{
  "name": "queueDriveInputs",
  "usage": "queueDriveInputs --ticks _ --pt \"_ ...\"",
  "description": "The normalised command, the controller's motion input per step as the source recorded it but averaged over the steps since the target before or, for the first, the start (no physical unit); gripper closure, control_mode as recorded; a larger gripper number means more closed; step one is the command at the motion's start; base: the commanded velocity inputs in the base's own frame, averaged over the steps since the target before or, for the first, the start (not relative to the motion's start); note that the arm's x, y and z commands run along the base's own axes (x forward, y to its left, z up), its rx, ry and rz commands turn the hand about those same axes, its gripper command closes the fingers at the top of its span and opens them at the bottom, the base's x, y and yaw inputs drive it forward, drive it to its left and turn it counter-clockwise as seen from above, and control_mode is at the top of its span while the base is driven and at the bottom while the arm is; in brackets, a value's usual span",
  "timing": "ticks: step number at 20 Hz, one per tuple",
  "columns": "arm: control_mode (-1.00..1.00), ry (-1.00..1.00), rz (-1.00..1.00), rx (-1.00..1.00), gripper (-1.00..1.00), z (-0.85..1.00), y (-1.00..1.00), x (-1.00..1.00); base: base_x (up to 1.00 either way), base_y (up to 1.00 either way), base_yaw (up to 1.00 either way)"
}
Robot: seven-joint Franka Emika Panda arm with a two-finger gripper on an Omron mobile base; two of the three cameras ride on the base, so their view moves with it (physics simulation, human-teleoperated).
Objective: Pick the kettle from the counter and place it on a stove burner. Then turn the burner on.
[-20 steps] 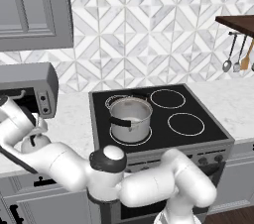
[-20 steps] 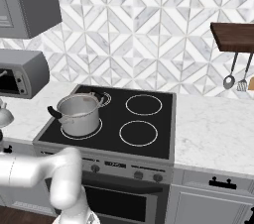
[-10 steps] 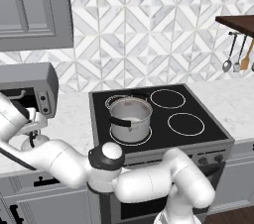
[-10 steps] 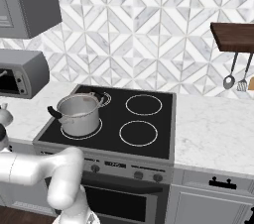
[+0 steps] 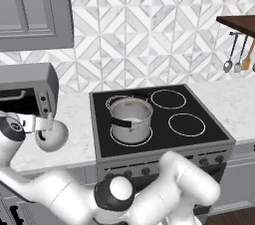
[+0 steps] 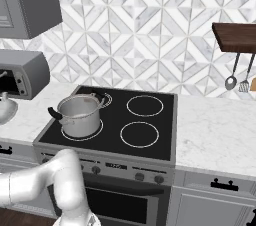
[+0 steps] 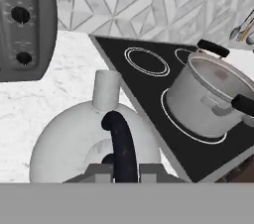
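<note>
The silvery-white dome kettle [image 5: 51, 136] is over the white marble counter [image 5: 74, 114], left of the stove and just below the microwave. My gripper [image 5: 43, 124] is shut on its thin dark handle [image 7: 121, 143], which runs between the two fingertips [image 7: 101, 170] in the hand view, with the kettle's spout [image 7: 106, 89] pointing away. The kettle [image 6: 5, 110] sits at the left edge of the right base view. On the black cooktop, the back right burner [image 5: 168, 98] and the front right burner [image 5: 186, 124] are bare white rings. The kettle's base is hidden.
A steel pot [image 5: 130, 120] with a black side handle sits on the front left burner, close to the kettle's right. A grey microwave [image 5: 25, 89] stands on the counter above the kettle. Utensils [image 5: 235, 58] hang under a wooden shelf [image 5: 238, 23] at the far right.
The gripper and the kettle have moved to the right, toward the stove, and slightly up. The pot has not moved.
</note>
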Motion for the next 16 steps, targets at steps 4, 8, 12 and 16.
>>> queueDriveInputs --ticks 4,8,12,16 --pt "-1.00 -0.74 -0.09 0.03 1.00 0.82 -0.99 -0.31 0.00 0.00 0.00" --pt "-1.00 -0.62 -0.11 0.08 1.00 1.00 -1.00 -0.11 0.00 0.00 0.00" --pt "-1.00 -0.46 -0.17 0.11 1.00 1.00 -1.00 0.00 0.00 0.00 0.00" --pt "-1.00 -0.05 -0.30 0.14 1.00 0.98 -1.00 0.15 0.00 0.00 0.00"
